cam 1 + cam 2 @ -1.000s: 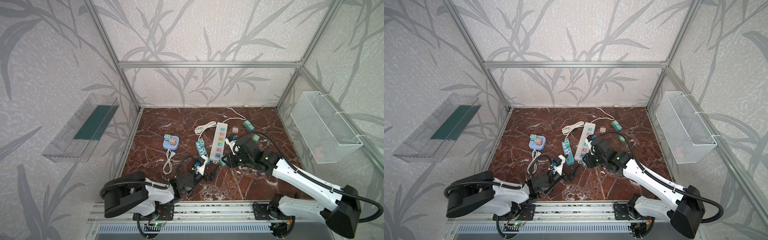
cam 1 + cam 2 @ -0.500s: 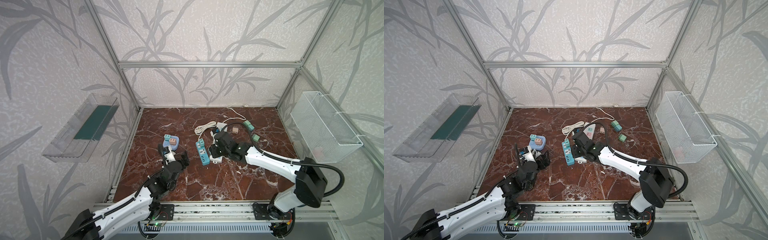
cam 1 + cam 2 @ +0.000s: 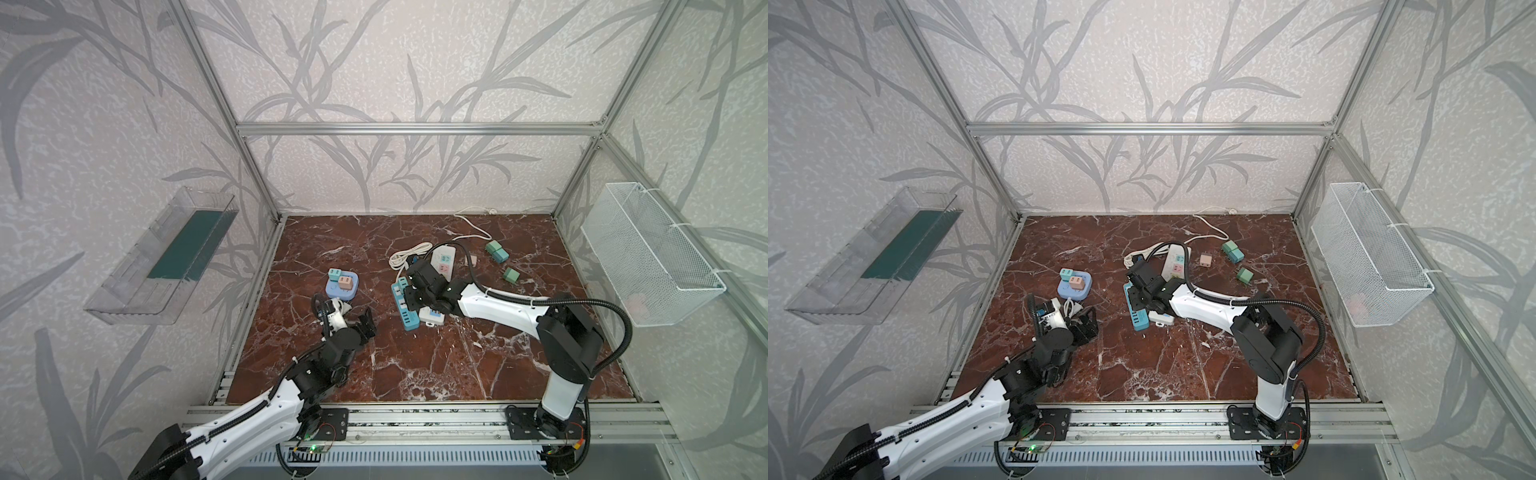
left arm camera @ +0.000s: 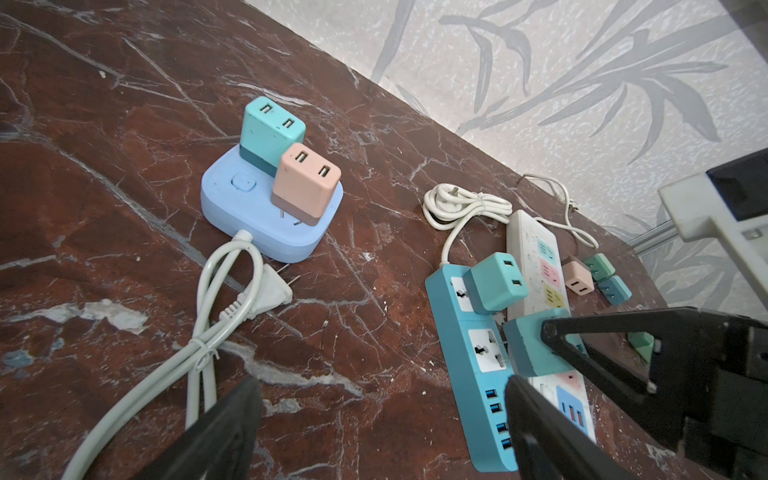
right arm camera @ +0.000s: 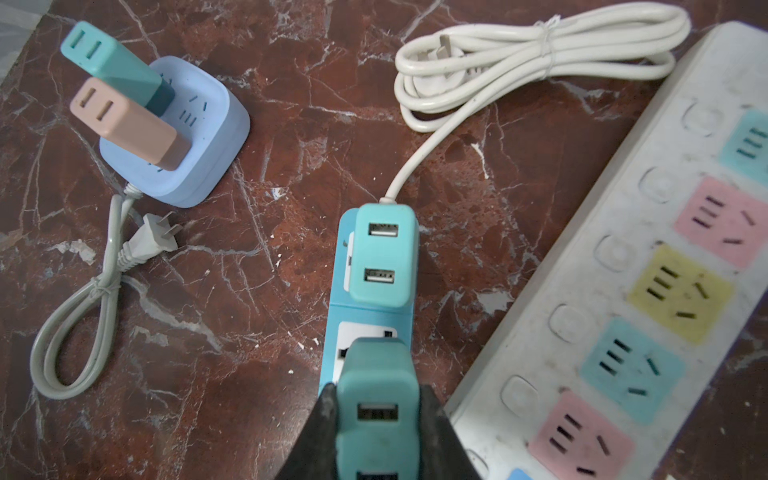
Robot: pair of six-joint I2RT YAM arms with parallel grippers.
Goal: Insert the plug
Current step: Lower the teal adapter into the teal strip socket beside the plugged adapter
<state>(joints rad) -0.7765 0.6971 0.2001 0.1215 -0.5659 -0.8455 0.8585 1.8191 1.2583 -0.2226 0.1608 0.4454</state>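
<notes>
In both top views a red marble bench (image 3: 457, 365) sits inside leaf-patterned walls and an aluminium frame, with a wire basket (image 3: 648, 257) on the right wall. The right arm stretches low toward mid-bench, and the left arm leans in from the front left corner.

From the left wrist, the left gripper (image 4: 386, 436) is spread wide and empty.

From the right wrist, the right gripper (image 5: 378, 395) pinches the teal plug (image 5: 376, 365) just over the blue power strip (image 5: 370, 313), which lies mid-bench beside a white strip (image 5: 623, 249).
</notes>
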